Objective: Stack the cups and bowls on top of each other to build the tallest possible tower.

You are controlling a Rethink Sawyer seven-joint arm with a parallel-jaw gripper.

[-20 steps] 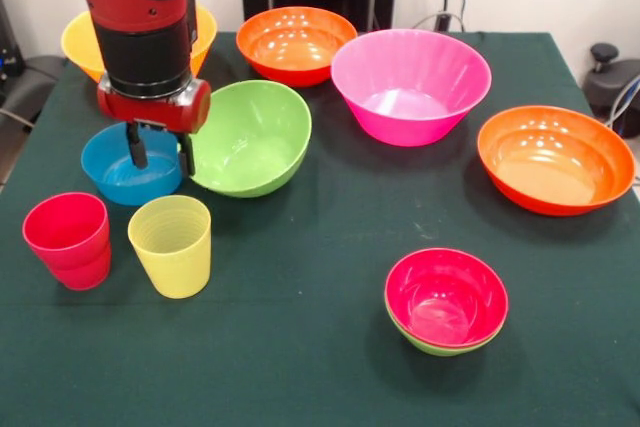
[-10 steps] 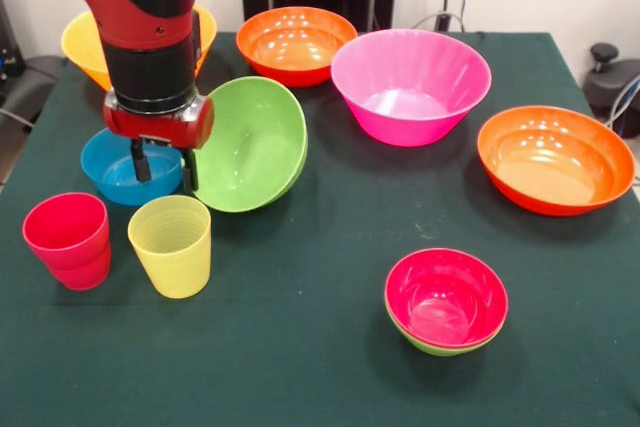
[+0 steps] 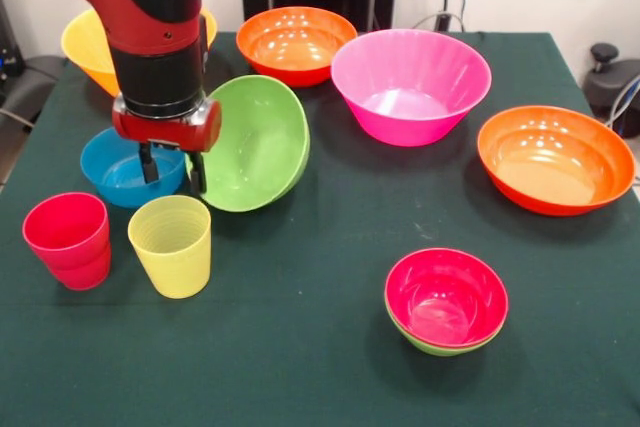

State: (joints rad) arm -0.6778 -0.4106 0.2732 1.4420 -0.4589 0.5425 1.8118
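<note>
My gripper hangs open at the left. One finger is inside the blue bowl. The other finger is against the near rim of the large green bowl, which is tipped steeply on its side with its opening facing the gripper. In front stand the red cup and the yellow cup, both upright. The tower is a small red bowl nested in a light-green bowl, at the front right.
A yellow-orange bowl sits at the back left, partly behind the arm. An orange bowl and a big pink bowl are at the back. Another orange bowl is at the right.
The gripper has shifted slightly right and lower. The green bowl has tipped from noticeably tilted to steeply on its side.
</note>
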